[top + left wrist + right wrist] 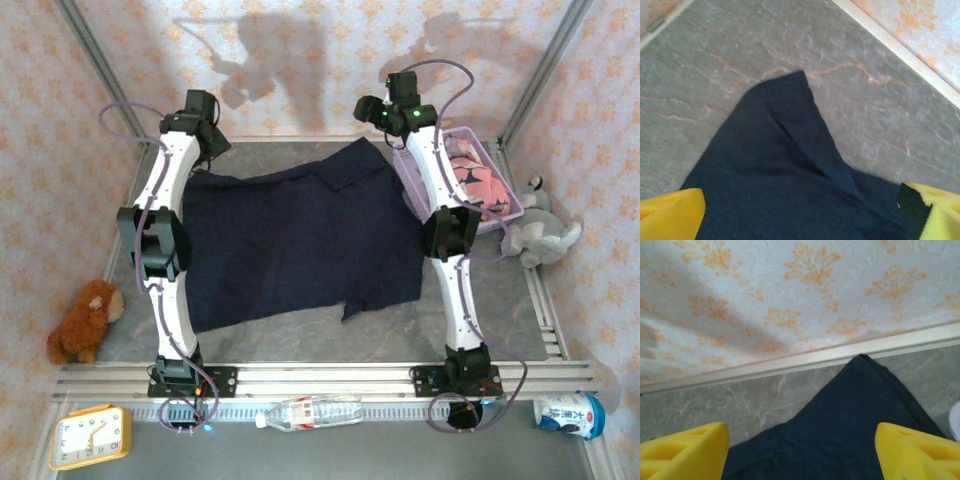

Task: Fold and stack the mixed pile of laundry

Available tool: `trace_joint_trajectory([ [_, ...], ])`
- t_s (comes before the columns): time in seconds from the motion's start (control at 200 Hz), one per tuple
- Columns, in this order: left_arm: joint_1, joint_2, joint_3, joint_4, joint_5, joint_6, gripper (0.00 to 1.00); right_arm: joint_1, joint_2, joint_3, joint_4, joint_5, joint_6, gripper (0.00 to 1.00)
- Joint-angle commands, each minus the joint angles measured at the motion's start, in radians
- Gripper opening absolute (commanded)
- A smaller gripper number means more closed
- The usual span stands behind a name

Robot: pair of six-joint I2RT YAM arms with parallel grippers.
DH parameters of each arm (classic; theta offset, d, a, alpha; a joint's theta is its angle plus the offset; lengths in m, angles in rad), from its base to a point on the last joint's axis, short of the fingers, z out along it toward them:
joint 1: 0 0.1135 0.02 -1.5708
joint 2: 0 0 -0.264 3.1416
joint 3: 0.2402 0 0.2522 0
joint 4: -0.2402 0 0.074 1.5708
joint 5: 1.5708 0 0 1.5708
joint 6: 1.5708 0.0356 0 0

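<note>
The large dark navy cloth (300, 235) lies spread flat over the middle of the table, with a back corner folded into a point (780, 165). The salmon-pink cloth with shark shapes (475, 180) sits bunched in the lavender basket (508, 185) at the back right. My left gripper (210, 150) hovers over the navy cloth's back left corner; its yellow fingers stand wide apart (802, 200) with nothing between them. At the cloth's back right point (850, 415), near the wall, my right gripper (372, 118) is also open (801, 437) and holds nothing.
A grey plush toy (540, 235) leans beside the basket on the right. A brown plush (85, 320) sits off the table's left edge. In front of the arm bases lie a yellow clock (90, 437), a water bottle (310, 412) and a can (572, 415).
</note>
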Motion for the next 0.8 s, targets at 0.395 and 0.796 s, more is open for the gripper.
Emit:
trace_joint_trajectory([
  [0.395, -0.152, -0.446, -0.78, 0.211, 0.185, -0.157, 0.96, 0.005, -0.799, -1.262, 0.128, 0.016, -0.004, 0.75],
  [0.796, -0.199, -0.349, -0.988, 0.28, 0.078, -0.277, 0.72, 0.111, -0.766, -1.583, 0.347, 0.028, 0.187, 0.73],
])
